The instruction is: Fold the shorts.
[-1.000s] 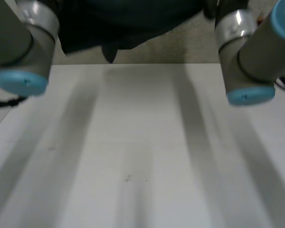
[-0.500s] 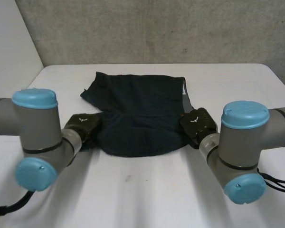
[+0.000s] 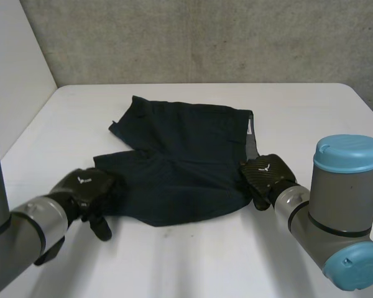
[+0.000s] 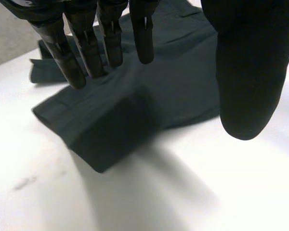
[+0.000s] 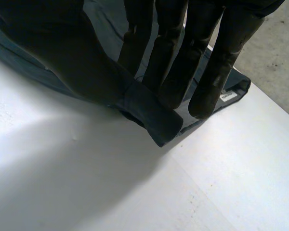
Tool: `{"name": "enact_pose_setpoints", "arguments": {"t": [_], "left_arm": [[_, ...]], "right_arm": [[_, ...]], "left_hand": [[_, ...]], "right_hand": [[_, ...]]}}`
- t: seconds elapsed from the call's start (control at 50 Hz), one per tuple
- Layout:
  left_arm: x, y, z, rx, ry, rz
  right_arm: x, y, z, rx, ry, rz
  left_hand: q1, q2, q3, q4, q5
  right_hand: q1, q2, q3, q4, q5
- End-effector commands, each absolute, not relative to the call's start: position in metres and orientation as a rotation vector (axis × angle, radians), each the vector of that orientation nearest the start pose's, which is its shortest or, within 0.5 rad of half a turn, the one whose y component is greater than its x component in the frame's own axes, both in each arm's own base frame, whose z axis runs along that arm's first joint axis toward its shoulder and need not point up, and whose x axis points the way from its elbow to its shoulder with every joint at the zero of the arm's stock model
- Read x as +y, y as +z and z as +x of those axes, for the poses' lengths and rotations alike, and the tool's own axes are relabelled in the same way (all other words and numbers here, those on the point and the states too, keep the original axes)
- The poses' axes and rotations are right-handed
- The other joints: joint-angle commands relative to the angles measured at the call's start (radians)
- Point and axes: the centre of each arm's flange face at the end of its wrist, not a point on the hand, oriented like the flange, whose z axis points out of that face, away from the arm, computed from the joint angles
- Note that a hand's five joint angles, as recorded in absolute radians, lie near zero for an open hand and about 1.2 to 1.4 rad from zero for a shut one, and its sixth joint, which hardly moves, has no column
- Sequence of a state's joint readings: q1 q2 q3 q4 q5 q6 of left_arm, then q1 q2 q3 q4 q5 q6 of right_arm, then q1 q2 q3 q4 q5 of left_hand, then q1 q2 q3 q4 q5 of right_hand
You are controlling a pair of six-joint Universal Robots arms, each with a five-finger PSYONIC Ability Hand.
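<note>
Shorts (image 3: 186, 155): dark, lying in the middle of the white desk (image 3: 193, 261).
Left hand (image 3: 87, 187): at the shorts' near left corner, fingers (image 4: 67, 53) straight and wide over the cloth, holding nothing.
Right hand (image 3: 266, 175): at the near right corner, thumb and fingers (image 5: 216, 57) pinching a fold of cloth.

We list a white table (image 3: 193, 267) bearing a small dark mark (image 3: 168, 234), a rough grey wall (image 3: 205, 37) behind it, and a white panel (image 3: 12, 62) at its left.
</note>
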State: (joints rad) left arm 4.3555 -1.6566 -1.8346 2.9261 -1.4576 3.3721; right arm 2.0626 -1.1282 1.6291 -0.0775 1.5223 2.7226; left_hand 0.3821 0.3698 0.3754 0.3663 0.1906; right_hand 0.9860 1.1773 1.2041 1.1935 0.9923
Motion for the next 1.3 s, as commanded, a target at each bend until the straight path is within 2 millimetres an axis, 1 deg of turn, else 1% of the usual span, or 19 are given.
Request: {"name": "enact_pose_setpoints", "arguments": {"t": [0.02, 0.1, 0.18, 0.22, 0.3, 0.32, 0.48, 0.56, 0.7, 0.78, 0.84, 0.92, 1.0, 1.06, 1.08, 1.1, 1.22, 1.24, 1.3], "left_arm": [[-0.167, 0.187, -0.218, 2.816, -1.503, 0.994], [-0.165, 0.178, -0.215, 2.815, -1.466, 1.022], [-0.172, 0.166, -0.217, 2.814, -1.442, 1.024], [-0.181, 0.160, -0.218, 2.809, -1.448, 1.011], [-0.202, 0.158, -0.220, 2.783, -1.500, 0.976], [-0.210, 0.156, -0.221, 2.776, -1.508, 0.968], [-0.243, 0.150, -0.230, 2.752, -1.543, 0.952], [-0.255, 0.149, -0.233, 2.726, -1.563, 0.933], [-0.275, 0.136, -0.237, 2.720, -1.541, 0.916], [-0.285, 0.132, -0.240, 2.708, -1.544, 0.902], [-0.289, 0.131, -0.243, 2.699, -1.548, 0.901], [-0.295, 0.128, -0.245, 2.690, -1.560, 0.900], [-0.299, 0.126, -0.247, 2.688, -1.568, 0.902], [-0.302, 0.126, -0.248, 2.683, -1.582, 0.902], [-0.302, 0.126, -0.248, 2.683, -1.582, 0.902], [-0.302, 0.126, -0.248, 2.683, -1.582, 0.902], [-0.296, 0.128, -0.250, 2.688, -1.578, 0.917], [-0.293, 0.129, -0.250, 2.692, -1.573, 0.924], [-0.288, 0.137, -0.250, 2.687, -1.587, 0.927]], "right_arm": [[-0.239, 0.153, 0.276, 2.313, -1.656, -1.136], [-0.239, 0.153, 0.277, 2.311, -1.655, -1.137], [-0.239, 0.153, 0.277, 2.308, -1.654, -1.138], [-0.238, 0.152, 0.277, 2.309, -1.649, -1.141], [-0.237, 0.151, 0.277, 2.309, -1.644, -1.144], [-0.236, 0.151, 0.277, 2.306, -1.643, -1.146], [-0.234, 0.149, 0.278, 2.304, -1.633, -1.155], [-0.233, 0.149, 0.278, 2.305, -1.632, -1.159], [-0.233, 0.147, 0.279, 2.305, -1.628, -1.164], [-0.233, 0.146, 0.280, 2.301, -1.629, -1.173], [-0.233, 0.146, 0.280, 2.303, -1.627, -1.174], [-0.233, 0.144, 0.280, 2.305, -1.624, -1.177], [-0.233, 0.144, 0.280, 2.305, -1.622, -1.180], [-0.235, 0.144, 0.279, 2.307, -1.629, -1.179], [-0.235, 0.144, 0.279, 2.304, -1.633, -1.180], [-0.236, 0.144, 0.279, 2.305, -1.636, -1.179], [-0.238, 0.145, 0.280, 2.297, -1.658, -1.174], [-0.239, 0.146, 0.280, 2.299, -1.662, -1.171], [-0.240, 0.148, 0.280, 2.296, -1.673, -1.169]], "left_hand": [[0.128, 0.140, 0.134, 0.144, 0.145], [0.184, 0.196, 0.190, 0.199, 0.201], [0.181, 0.193, 0.187, 0.197, 0.198], [0.169, 0.181, 0.176, 0.185, 0.186], [0.154, 0.167, 0.161, 0.170, 0.171], [0.131, 0.143, 0.138, 0.147, 0.148], [0.072, 0.085, 0.079, 0.088, 0.089], [0.069, 0.081, 0.076, 0.085, 0.086], [0.078, 0.090, 0.085, 0.094, 0.095], [0.101, 0.114, 0.108, 0.117, 0.118], [0.131, 0.143, 0.137, 0.147, 0.148], [0.195, 0.208, 0.202, 0.211, 0.212], [0.319, 0.331, 0.325, 0.334, 0.335], [0.444, 0.457, 0.451, 0.460, 0.461], [0.544, 0.556, 0.550, 0.560, 0.561], [0.591, 0.604, 0.598, 0.607, 0.608], [0.891, 0.903, 0.897, 0.906, 0.908], [1.007, 1.020, 1.014, 1.023, 1.024], [1.014, 1.026, 1.021, 1.030, 1.031]], "right_hand": [[0.410, 0.219, 0.192, 0.203, 0.229], [0.410, 0.219, 0.192, 0.203, 0.229], [0.410, 0.219, 0.192, 0.203, 0.229], [0.410, 0.219, 0.192, 0.203, 0.229], [0.410, 0.219, 0.192, 0.203, 0.229], [0.410, 0.219, 0.192, 0.203, 0.229], [0.410, 0.219, 0.192, 0.203, 0.229], [0.410, 0.219, 0.192, 0.203, 0.229], [0.410, 0.219, 0.192, 0.203, 0.229], [0.410, 0.219, 0.192, 0.203, 0.229], [0.410, 0.219, 0.192, 0.203, 0.229], [0.410, 0.219, 0.192, 0.203, 0.229], [0.410, 0.219, 0.192, 0.203, 0.229], [0.410, 0.219, 0.192, 0.203, 0.229], [0.410, 0.219, 0.192, 0.203, 0.229], [0.410, 0.219, 0.192, 0.203, 0.229], [0.410, 0.219, 0.192, 0.203, 0.229], [0.410, 0.219, 0.192, 0.203, 0.229], [0.410, 0.219, 0.192, 0.203, 0.229]]}}
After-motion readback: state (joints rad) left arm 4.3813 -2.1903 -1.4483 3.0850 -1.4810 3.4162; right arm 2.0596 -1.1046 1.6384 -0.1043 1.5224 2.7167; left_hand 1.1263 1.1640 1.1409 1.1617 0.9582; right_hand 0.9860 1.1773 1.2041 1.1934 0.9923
